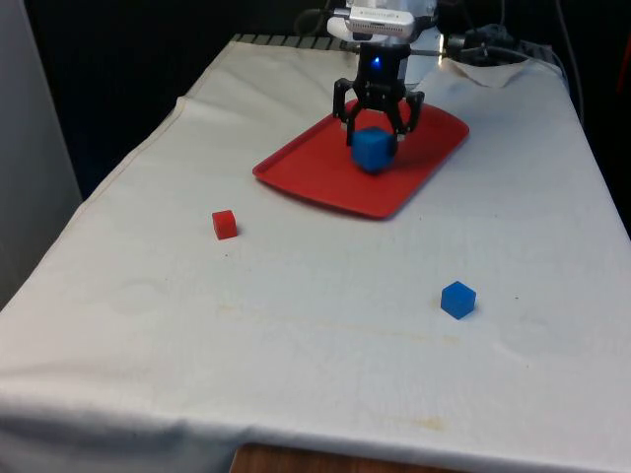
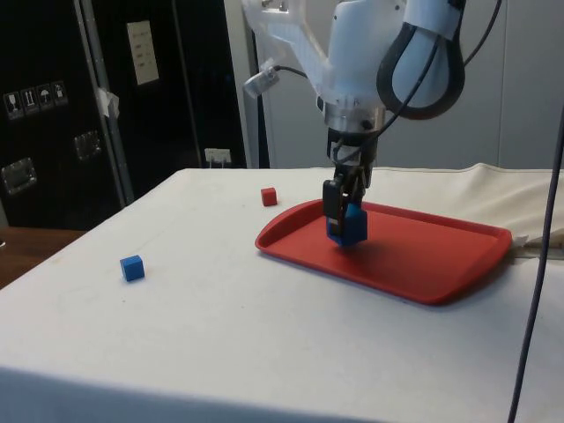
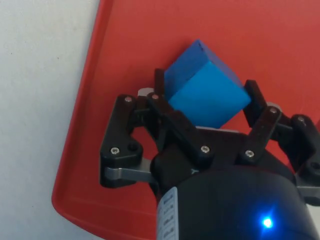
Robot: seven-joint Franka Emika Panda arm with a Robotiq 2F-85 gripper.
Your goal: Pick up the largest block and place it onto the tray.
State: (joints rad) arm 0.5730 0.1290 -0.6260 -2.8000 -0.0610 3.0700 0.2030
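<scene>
Your jaws [image 1: 374, 133] are closed on the large blue block [image 1: 373, 150], one finger pressed to each side of it. In the wrist view the gripper [image 3: 206, 97] holds the large blue block [image 3: 206, 92] tilted, one corner pointing away from the palm, with red tray surface all around it. From the side you can see the gripper [image 2: 345, 211] pointing straight down over the red tray [image 2: 441, 264], with the block [image 2: 349, 225] low over the tray's floor, near the end that lies closer to the small cubes. Whether the block's underside touches the tray or hangs just above it, you cannot tell from these views.

The red tray [image 1: 325, 182] lies on the desk [image 1: 315, 345] at an angle, on the far half of the white cloth, and the block sits roughly over its middle in the front view.

Two smaller cubes rest on the cloth, well apart from the tray and from each other. The small red cube [image 1: 224, 224] is toward the front view's left, near the tray's nearer corner but clear of it; in the side view the small red cube [image 2: 269, 196] sits beyond the tray's rim. The small blue cube [image 1: 457, 300] lies toward the front view's right, nearer the front edge of the desk, and in the side view the small blue cube [image 2: 132, 268] stands alone on open cloth.
</scene>
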